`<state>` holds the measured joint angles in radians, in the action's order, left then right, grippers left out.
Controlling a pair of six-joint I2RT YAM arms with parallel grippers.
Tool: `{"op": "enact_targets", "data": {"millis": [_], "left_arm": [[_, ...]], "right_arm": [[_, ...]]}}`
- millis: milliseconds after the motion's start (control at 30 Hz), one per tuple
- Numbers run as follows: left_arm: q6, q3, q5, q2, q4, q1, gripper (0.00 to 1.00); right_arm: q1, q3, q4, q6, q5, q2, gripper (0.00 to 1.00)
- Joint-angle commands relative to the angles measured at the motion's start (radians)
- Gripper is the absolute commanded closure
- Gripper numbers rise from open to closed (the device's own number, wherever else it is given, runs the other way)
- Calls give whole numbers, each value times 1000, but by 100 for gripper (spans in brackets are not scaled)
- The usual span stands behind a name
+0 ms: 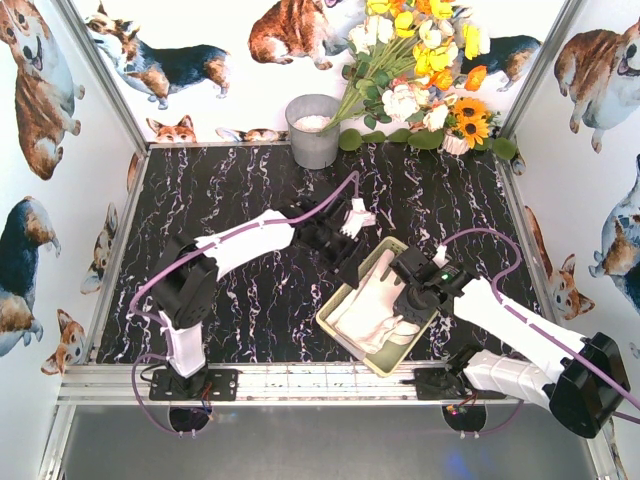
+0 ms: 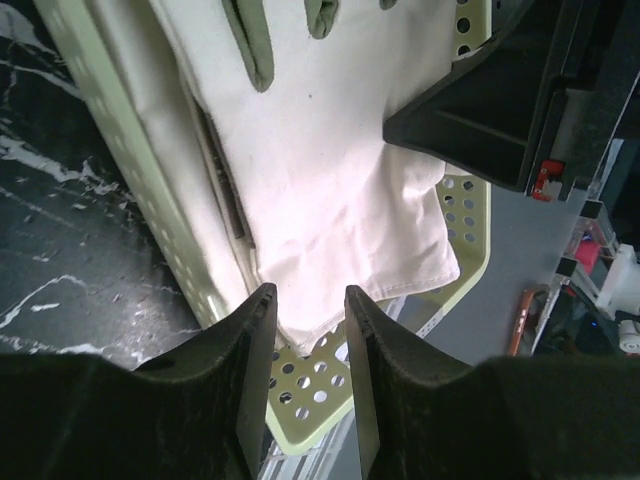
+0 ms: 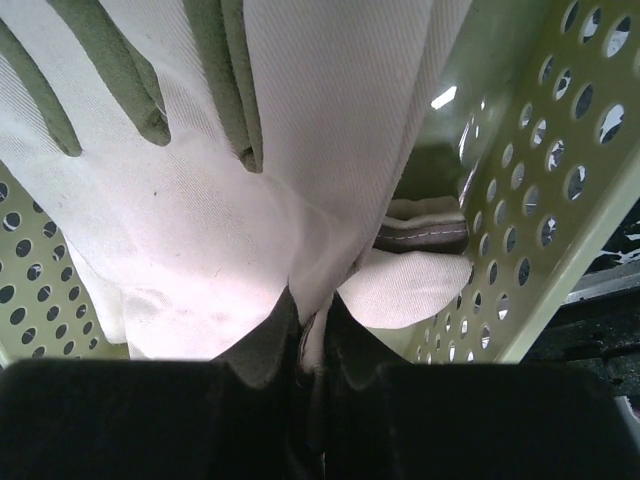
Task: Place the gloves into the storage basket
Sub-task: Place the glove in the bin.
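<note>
Cream-white fabric gloves with grey-green patches (image 1: 370, 310) lie piled in the shallow, pale yellow-green perforated plastic storage basket (image 1: 330, 322). The basket sits on the black, white-veined marble worktop (image 1: 230, 200), close to its front rail. The right end effector (image 3: 312, 335) is clamped on a fold of the top glove inside the basket. The left end effector (image 2: 308, 330) hovers over the basket's corner, jaws narrow with nothing between them. Corgi-print walls (image 1: 60, 200) enclose the worktop. A round grey metal bucket (image 1: 313, 135) and artificial flowers (image 1: 420, 80) stand at the back.

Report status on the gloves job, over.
Right gripper shut on a glove inside the storage basket. Left gripper open above it. Nothing blocking.
</note>
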<state>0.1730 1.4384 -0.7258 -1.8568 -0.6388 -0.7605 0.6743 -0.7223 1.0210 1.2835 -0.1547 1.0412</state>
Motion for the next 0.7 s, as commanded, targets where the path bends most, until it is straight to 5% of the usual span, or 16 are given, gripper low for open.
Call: {"op": "enact_targets", "data": {"millis": [0, 667], "left_arm": [[76, 31, -53, -36, 101, -29, 72], [97, 72, 72, -179, 75, -53, 67]], "right_arm": [[3, 5, -10, 23, -72, -6, 100], [2, 57, -13, 68, -104, -83, 100]]}}
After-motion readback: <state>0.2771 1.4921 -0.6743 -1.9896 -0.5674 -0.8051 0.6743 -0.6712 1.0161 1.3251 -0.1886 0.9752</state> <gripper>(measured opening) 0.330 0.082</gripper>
